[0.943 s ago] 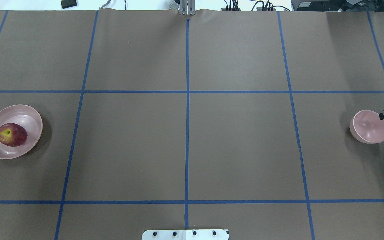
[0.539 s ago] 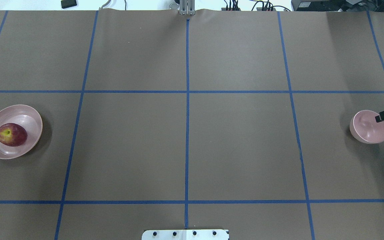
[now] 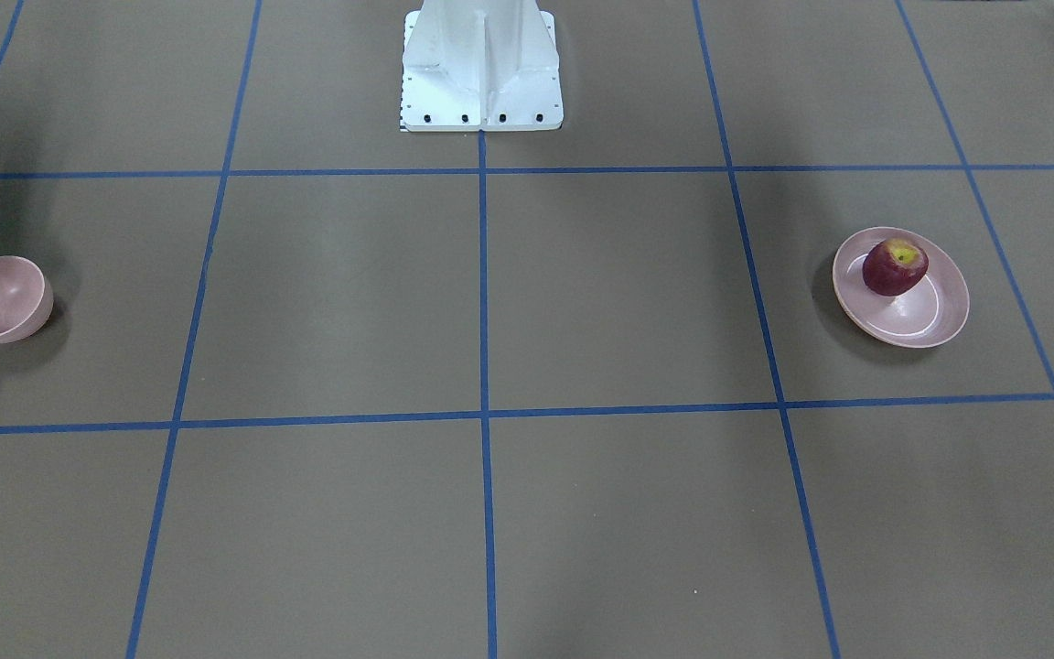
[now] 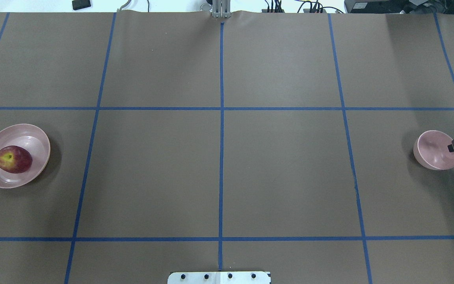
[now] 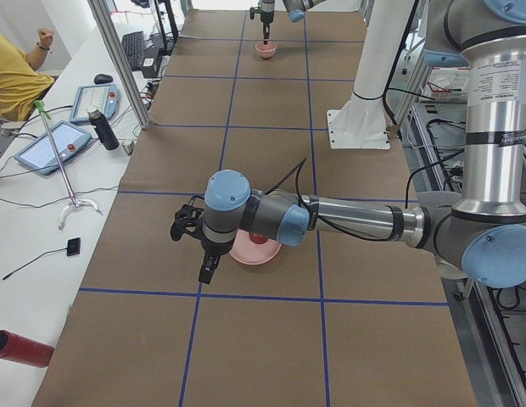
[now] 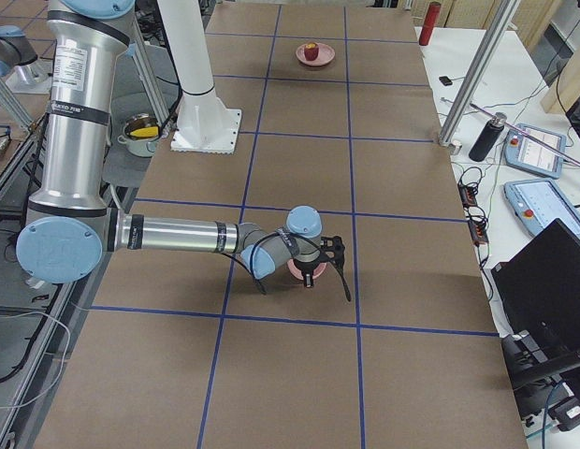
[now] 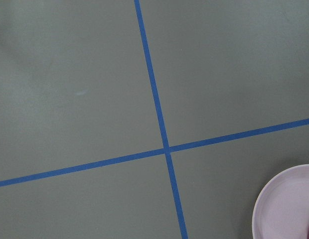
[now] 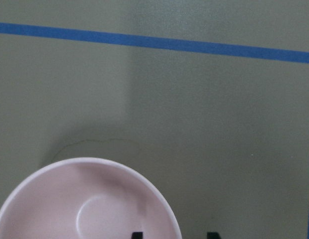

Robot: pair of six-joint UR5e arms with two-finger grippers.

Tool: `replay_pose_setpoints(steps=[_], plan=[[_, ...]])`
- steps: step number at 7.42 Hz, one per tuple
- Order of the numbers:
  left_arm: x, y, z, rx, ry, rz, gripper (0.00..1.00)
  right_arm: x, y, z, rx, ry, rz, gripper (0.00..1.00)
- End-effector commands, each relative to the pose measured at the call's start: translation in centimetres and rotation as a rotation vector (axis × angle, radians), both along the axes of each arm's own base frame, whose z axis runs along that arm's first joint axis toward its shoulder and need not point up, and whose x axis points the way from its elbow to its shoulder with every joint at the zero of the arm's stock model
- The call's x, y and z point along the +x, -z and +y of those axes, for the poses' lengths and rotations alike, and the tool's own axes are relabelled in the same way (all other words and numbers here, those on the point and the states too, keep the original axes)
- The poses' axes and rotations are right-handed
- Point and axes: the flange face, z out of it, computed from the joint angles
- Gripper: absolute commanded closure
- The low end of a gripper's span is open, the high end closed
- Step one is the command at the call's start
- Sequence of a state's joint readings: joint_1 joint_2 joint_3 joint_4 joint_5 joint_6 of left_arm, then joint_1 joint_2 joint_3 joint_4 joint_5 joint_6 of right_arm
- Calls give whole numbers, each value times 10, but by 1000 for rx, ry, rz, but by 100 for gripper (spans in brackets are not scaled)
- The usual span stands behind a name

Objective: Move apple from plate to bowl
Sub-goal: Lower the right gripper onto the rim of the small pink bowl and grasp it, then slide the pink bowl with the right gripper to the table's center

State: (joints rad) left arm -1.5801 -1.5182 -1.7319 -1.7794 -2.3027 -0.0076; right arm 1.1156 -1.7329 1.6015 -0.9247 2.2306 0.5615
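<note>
Pointing down, the left gripper hangs just beside the plate, at the end of a forearm stretched low and level over the table. Whether its fingers are apart cannot be told. The apple, dark red and glossy with a yellow stem patch, sits in this wide, shallow, smooth pink dish. Matte brown paper crossed by blue tape lines covers the table. At the far right, the right gripper is closing astride the rim of the small, deep, rounded pink bowl, one finger inside and one outside. Half a second ago the inner finger was a little nearer the bowl's far side; apple, plate and bowl have not shifted.
</note>
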Motion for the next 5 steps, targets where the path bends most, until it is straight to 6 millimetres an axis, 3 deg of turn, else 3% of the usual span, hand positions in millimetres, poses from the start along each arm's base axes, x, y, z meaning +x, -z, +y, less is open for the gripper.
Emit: replay_pose_setpoints(steps=[1, 2, 3, 4, 5], plan=[[0, -1, 0, -1, 0, 0, 1, -7, 32, -4, 14, 30, -75, 100], [1, -1, 0, -2, 0, 0, 1, -14, 61, -12, 15, 28, -132, 100], [1, 0, 0, -3, 2, 1, 1, -27, 101, -38, -20, -45, -184, 100], [0, 0, 0, -3, 3, 1, 1, -55, 153, -69, -67, -98, -228, 100], [1, 0, 0, -1, 2, 1, 1, -97, 189, -77, -86, -103, -248, 100]])
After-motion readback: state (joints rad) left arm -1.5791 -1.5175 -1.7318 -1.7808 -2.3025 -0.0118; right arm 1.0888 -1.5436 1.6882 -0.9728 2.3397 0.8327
